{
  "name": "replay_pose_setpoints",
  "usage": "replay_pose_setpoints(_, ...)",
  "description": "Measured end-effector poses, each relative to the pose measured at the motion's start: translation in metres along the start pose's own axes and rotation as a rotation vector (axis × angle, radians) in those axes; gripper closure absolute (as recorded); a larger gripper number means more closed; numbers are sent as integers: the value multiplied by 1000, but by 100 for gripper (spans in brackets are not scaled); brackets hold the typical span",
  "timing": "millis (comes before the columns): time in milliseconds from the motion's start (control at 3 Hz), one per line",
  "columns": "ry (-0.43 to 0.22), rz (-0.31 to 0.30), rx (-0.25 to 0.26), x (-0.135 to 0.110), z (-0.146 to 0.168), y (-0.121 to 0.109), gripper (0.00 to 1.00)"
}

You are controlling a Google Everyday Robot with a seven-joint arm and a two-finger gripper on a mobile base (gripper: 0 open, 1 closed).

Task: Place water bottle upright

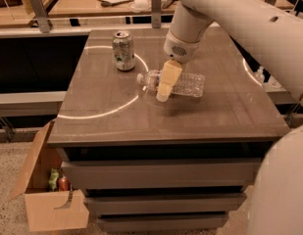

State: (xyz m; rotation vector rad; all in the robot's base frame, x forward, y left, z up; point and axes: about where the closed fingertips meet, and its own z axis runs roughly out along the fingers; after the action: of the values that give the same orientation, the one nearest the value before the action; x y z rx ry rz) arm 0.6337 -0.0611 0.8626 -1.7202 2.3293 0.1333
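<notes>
The water bottle, clear ribbed plastic with a white cap pointing left, lies on its side near the middle of the grey table top. My gripper hangs from the white arm that comes in from the upper right. It points down over the bottle's neck end, on or just in front of the bottle. It hides the label part of the bottle.
A silver-green soda can stands upright to the bottle's back left. An open cardboard box with items in it sits on the floor at the table's left. A small clear bottle stands off the table's right side. Counters run behind the table.
</notes>
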Motion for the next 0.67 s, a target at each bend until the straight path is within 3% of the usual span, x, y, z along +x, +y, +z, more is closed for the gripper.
replay_pose_setpoints(667,44,-12,15,-11,2,-7,41)
